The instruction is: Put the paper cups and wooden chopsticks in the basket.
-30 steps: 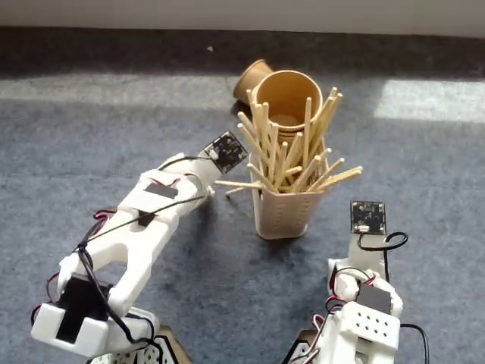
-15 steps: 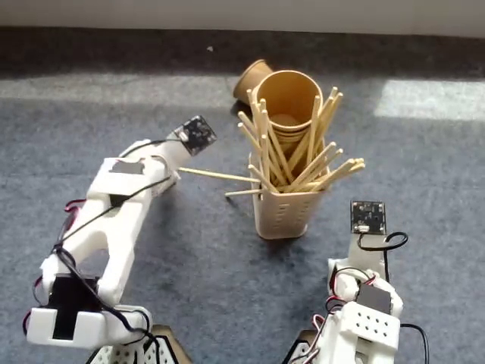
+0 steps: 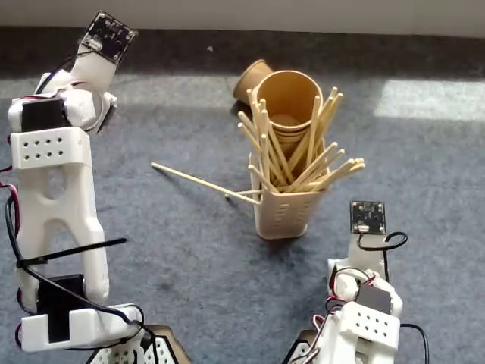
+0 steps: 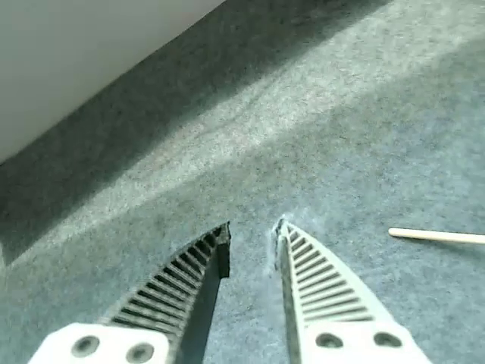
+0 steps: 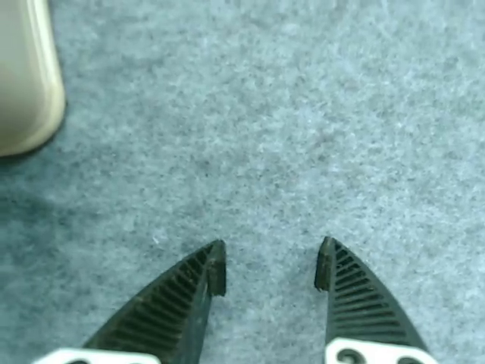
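The beige basket [image 3: 284, 216] is standing upright, holding stacked paper cups [image 3: 286, 98] and splayed wooden chopsticks [image 3: 297, 161]; one stray chopstick [image 3: 198, 182] is lying out to its left.

Chopsticks [image 3: 292, 163] and stacked cups [image 3: 286, 102] in basket [image 3: 284, 220], another cup [image 3: 248, 78] behind it, stray chopstick [image 3: 193, 180] on carpet [image 3: 151, 235] left

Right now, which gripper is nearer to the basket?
Right. The right gripper hangs just beside the basket; the left gripper is far off, near the wall.

Grey carpeted table [image 3: 189, 288], basket [image 3: 284, 216] standing mid-table, paper cup [image 3: 248, 78] tipped over toward the far edge, one chopstick [image 3: 197, 180] lying against the basket.
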